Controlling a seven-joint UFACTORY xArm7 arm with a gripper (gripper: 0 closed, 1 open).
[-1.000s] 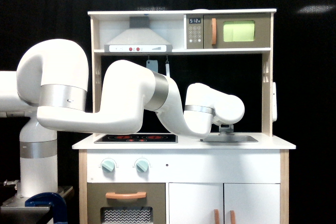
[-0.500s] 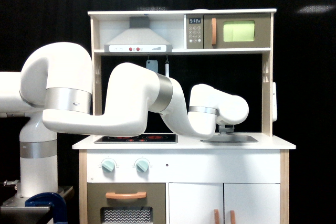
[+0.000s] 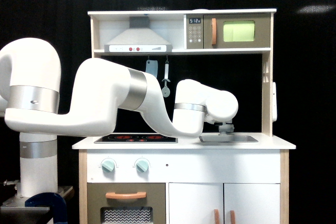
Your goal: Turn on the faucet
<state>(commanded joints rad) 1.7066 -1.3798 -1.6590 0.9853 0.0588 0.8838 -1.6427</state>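
Over sink | gripper mostly hidden, finger state unclear | faucet unseen

My wrist end hangs low over the sink, where my gripper has only a thin slit of air above the basin rim. Overhead the shelf caps the bay, though dark open room lies between it and my forearm. The side post closes the exterior view's right. Two hanging utensils dangle just behind my elbow. The hob is bare, but my own links span above it.
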